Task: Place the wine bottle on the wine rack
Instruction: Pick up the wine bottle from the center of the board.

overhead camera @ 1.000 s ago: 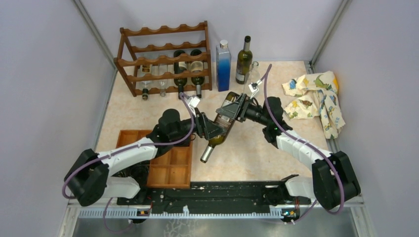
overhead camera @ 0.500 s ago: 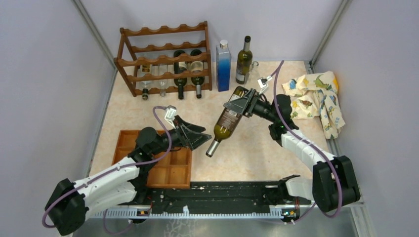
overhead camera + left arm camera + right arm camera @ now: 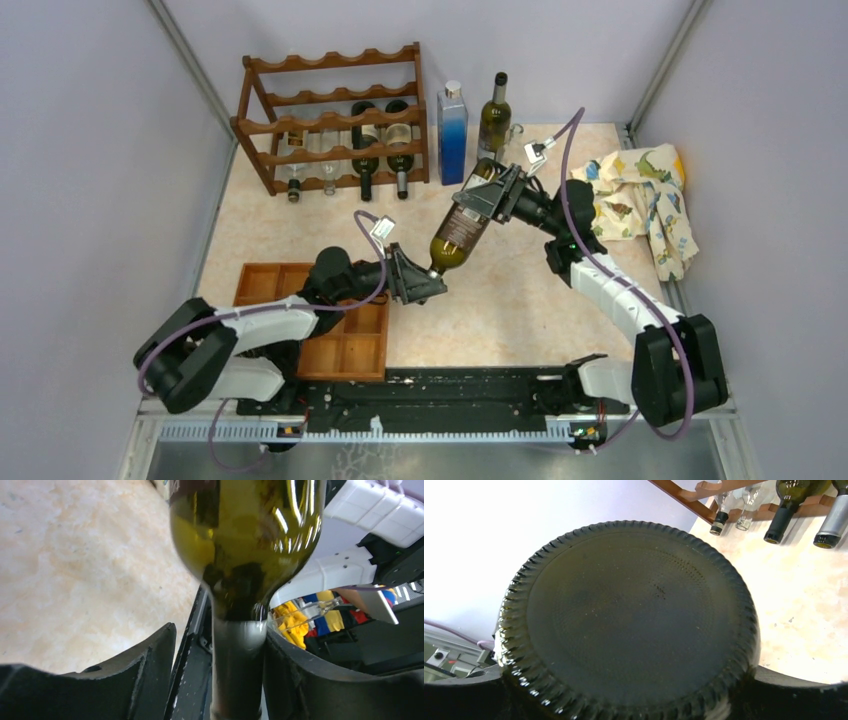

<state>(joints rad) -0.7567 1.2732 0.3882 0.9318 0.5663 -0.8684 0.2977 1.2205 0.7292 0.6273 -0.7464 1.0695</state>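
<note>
**Item:** wine bottle (image 3: 458,232). Off the table and tilted, base up toward the far right, neck down toward the arm bases. It is well apart from the wine rack (image 3: 330,62) and not yet on it.

**Holder:** right gripper (image 3: 492,200), clamped round the body near the base. Its wrist view is filled by the bottle's underside (image 3: 629,620).

**Second holder:** left gripper (image 3: 420,284), straddling the neck (image 3: 235,670). One finger (image 3: 300,680) touches the glass and the other stands off with a gap. Count those jaws as parted, not gripping.

**Change noted:** a second ago your left gripper was on the bottle's shoulder. Half a second ago it had backed off over the wooden tray (image 3: 345,350), jaws spread. Now it has come back lower, at the neck. The bottle meanwhile has shifted toward the far side.

**Reading:** likely a regrip, so both arms share the load before the swing to the rack. The upper tiers look free; the lower ones already carry bottles (image 3: 382,140).
</note>
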